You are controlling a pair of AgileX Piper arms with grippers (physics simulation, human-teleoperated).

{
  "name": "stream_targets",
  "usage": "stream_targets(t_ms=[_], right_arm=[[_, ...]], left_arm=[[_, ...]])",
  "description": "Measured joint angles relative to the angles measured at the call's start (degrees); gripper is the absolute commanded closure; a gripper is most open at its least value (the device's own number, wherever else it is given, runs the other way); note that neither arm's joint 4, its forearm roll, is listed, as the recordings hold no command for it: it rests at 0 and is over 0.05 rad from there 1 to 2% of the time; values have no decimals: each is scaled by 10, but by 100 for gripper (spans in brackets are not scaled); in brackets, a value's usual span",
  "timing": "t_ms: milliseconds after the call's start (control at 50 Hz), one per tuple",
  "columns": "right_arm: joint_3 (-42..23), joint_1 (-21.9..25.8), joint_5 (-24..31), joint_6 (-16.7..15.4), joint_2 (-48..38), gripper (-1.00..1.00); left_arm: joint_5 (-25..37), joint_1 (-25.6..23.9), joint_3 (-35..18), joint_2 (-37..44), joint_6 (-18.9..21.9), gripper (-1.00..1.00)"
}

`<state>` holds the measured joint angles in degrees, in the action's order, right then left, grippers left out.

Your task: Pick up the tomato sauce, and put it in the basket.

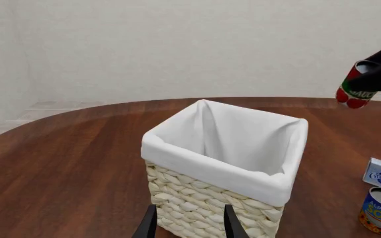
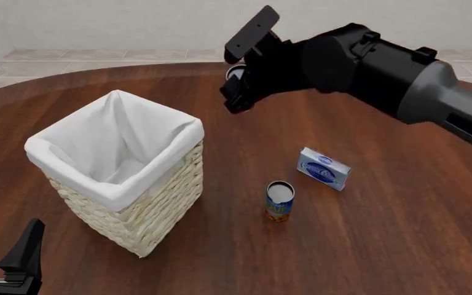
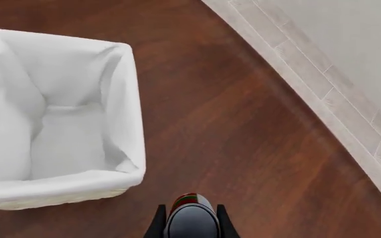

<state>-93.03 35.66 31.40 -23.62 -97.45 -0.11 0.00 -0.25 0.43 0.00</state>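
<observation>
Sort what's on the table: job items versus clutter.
Job:
- tomato sauce, held off the table in the right gripper
- basket, nothing visible inside

Clutter:
- blue-and-orange can, upright
- blue-white box, beside that can
- left gripper, open, holding nothing

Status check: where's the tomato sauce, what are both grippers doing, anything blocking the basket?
Right gripper shut on tomato sauce, lifted off table, right of basket, not yet over it. Left gripper open, idle beside basket. Basket mouth unobstructed.
</observation>
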Motion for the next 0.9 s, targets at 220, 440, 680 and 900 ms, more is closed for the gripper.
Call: stream_targets(t_ms=[220, 440, 680, 900], right_arm=[[-57, 26, 29, -16, -14, 100], [-97, 60, 41, -19, -31, 100], [-121, 93, 42, -15, -47, 100], [-149, 116, 43, -10, -65, 100]], left_arm=[[0, 0, 0, 0, 0, -100], [0, 0, 0, 0, 0, -100], [0, 0, 0, 0, 0, -100], [0, 0, 0, 0, 0, -100]])
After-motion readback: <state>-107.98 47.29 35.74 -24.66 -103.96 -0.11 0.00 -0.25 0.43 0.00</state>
